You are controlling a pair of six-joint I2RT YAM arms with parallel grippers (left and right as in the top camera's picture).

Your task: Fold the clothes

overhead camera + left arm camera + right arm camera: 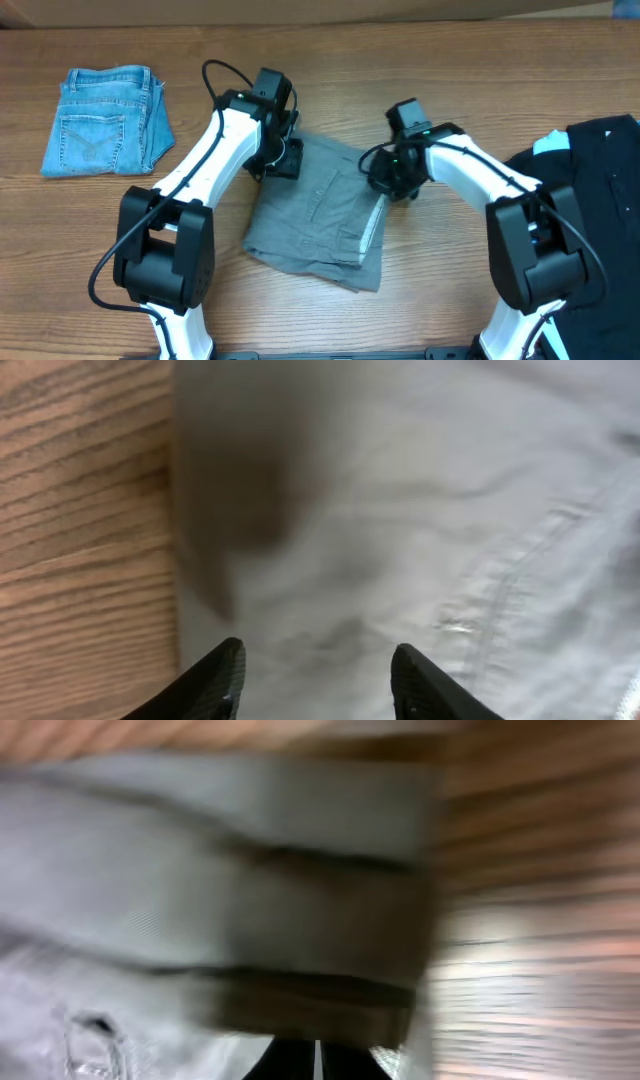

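Grey shorts (320,215): soft, thin grey-khaki cloth. They lie folded into a bumpy block in the middle of the tabletop, between the two arms. A pocket line and rows of stitching show on top. At the right side you can see the edges of the stacked layers.
Tabletop (440,300): brown wood with long, wavy grain lines. It looks flat and smooth.
Left hand (318,660): it is at the far left corner of the grey shorts, right by the cloth's edge. Its two black fingers (215,685) stand apart with a wide gap. Nothing sits between them, only grey cloth below. A dark shadow falls on the cloth in front.
Right hand (318,1060): it is at the far right edge of the grey shorts, next to a folded hem. Its black fingers (290,1062) are pressed together with only a thin slit left. The picture is blurry, so I cannot tell if any cloth is pinched.
Black clothes (600,170): a dark, floppy pile at the right side of the tabletop, well apart from the grey shorts.
Blue denim shorts (105,120): thick blue jean cloth, folded neatly with a back pocket on top. They lie at the far left.
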